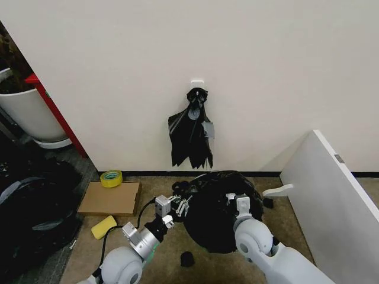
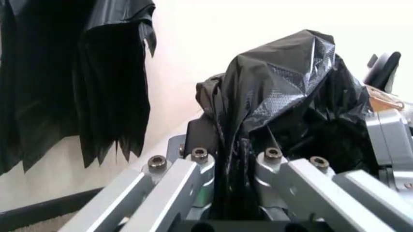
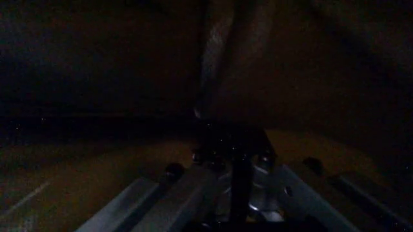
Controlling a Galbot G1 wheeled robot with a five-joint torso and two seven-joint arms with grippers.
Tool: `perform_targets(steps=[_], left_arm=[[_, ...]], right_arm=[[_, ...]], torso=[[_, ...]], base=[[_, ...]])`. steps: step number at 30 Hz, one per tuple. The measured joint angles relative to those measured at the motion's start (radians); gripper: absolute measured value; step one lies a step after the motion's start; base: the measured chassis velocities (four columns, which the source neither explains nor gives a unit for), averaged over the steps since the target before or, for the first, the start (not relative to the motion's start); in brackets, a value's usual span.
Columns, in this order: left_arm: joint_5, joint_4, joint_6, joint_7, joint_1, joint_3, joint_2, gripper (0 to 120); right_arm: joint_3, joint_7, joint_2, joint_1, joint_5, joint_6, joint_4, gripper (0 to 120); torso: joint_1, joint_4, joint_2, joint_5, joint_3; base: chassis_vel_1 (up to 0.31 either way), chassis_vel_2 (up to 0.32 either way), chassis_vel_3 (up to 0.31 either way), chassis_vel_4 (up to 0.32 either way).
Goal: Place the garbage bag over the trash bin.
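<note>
Bag [image 1: 222,210] sits draped over the bin on the floor by the wall, bin fully covered. L gripper [image 1: 175,206] at its left edge, pinching a fold of film. R gripper [image 1: 238,201] buried in the top — it's shut. Risk: thin film tears or slips off the rim if the arms pull unevenly — bin could tip too.

I see a knotted bunch of black plastic [image 1: 190,130] with a grey tag hanging on the far wall, and a white planter [image 1: 28,115] far left beside a red post [image 1: 54,112]. On the floor at left lie a cardboard sheet [image 1: 110,198] with a tape roll [image 1: 111,178] at its far edge, a yellow sponge [image 1: 103,227] nearer, and a dark heap of bags [image 1: 32,216]. A white board [image 1: 334,207] leans at right.
</note>
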Motion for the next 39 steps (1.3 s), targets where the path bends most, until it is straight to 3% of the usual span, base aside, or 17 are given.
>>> perform_targets(steps=[11,26,39], left_arm=[[0.003,0.008,0.0,0.002,-0.002,0.0,-0.002,5],[-0.003,0.0,-0.012,0.009,-0.004,-0.03,-0.006,5],[0.002,0.01,-0.027,0.024,-0.004,-0.031,-0.006,5]], right_arm=[[-0.043,-0.084,-0.022,-0.051,-0.056,0.09,0.103,0],[-0.123,0.009,-0.015,-0.071,0.009,-0.06,0.106,0],[-0.112,-0.02,-0.016,-0.065,-0.053,-0.037,0.139,0]], torso=[[0.0,0.0001,0.0,-0.0001,0.0],[0.0,0.0001,0.0,0.0,0.0],[0.0,0.0,0.0,-0.0001,0.0]], base=[[0.0,0.0,0.0,0.0],[0.0,0.0,0.0,0.0],[0.0,0.0,0.0,0.0]])
